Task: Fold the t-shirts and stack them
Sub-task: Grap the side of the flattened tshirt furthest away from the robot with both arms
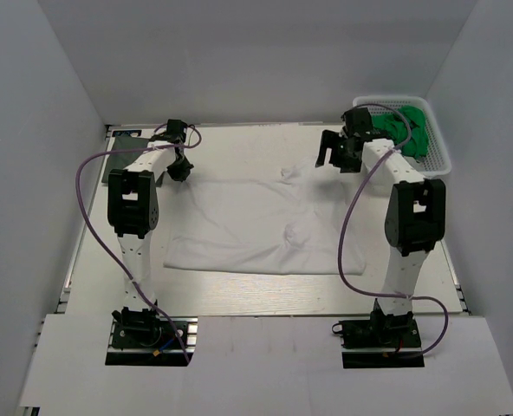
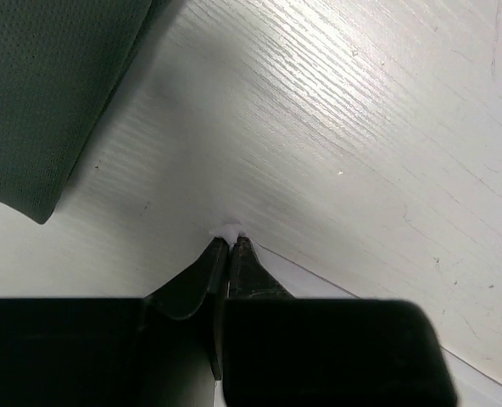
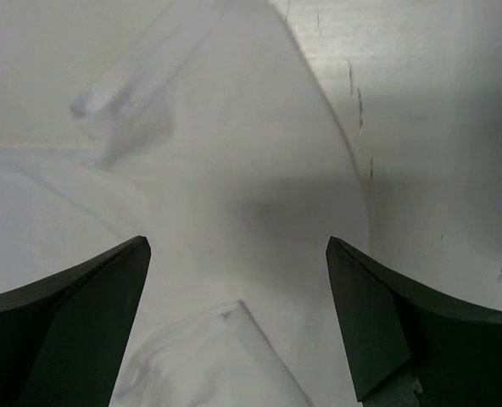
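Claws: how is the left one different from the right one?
The left claw is pinched shut on a bit of the white shirt; the right claw is wide open, holding nothing. The left claw is at the shirt's far left corner; the right claw is over its far right side. Both are black.

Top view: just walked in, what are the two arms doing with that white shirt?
Shirt folding, early stage. The white t-shirt lies spread out on the table, not yet folded. The left gripper is pinched on a bit of cloth at its far left corner. The right gripper hovers open over the far right side, holding nothing. The dark t-shirt sits at the table's far left corner. A white basket at far right holds green cloth.
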Robot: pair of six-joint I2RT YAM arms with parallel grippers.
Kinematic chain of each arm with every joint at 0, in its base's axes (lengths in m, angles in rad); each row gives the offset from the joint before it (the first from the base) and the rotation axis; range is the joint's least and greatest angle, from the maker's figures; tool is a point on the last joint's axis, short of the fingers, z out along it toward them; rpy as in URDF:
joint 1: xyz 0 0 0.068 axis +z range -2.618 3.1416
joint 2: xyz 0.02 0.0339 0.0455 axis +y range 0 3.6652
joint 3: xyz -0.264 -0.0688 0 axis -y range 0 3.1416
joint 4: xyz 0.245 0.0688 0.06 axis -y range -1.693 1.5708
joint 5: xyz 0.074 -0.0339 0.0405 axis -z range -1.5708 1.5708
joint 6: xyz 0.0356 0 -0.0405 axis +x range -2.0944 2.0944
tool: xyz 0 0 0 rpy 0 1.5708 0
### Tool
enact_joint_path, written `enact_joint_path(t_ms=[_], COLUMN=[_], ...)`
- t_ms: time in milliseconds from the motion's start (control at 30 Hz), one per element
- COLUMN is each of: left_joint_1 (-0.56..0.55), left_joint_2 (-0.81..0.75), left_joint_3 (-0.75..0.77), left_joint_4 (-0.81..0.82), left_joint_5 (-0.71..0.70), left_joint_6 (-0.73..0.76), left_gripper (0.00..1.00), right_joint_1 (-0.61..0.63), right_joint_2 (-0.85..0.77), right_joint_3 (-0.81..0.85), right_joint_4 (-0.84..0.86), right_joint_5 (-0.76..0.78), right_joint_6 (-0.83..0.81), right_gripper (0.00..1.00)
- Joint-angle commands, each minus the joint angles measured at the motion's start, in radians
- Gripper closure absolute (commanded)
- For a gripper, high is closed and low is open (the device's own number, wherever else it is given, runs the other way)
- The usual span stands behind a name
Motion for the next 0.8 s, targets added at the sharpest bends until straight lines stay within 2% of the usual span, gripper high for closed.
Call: enact_joint_path(t_ms=[0, 233, 467, 633, 767], left_joint_1=[-0.002, -0.002, -0.002, -0.002, -0.002], left_joint_2=[0.024, 0.015, 0.004, 0.004, 0.013], left_joint_3=[-0.015, -0.040, -0.080, -0.090, -0.090], left_joint_4=[-0.057, -0.057, -0.034, -0.025, -0.025], left_joint_5=[0.004, 0.027, 0.076, 0.107, 0.107], left_joint_6=[0.022, 0.022, 0.022, 0.022, 0.013], left_gripper=[1.00, 1.00, 1.00, 1.00, 1.00], right_joint_1=[0.001, 0.007, 0.061, 0.107, 0.122], right_joint_2=[0.087, 0.333, 0.499, 0.564, 0.555], right_joint_3=[0.147, 0.403, 0.599, 0.630, 0.583], right_joint_4=[0.035, 0.086, 0.131, 0.109, 0.083], right_joint_5=[0.057, 0.166, 0.264, 0.354, 0.385], right_joint_6=[-0.015, -0.003, -0.102, -0.136, -0.121], right_gripper=[0.10, 0.10, 0.10, 0.10, 0.16])
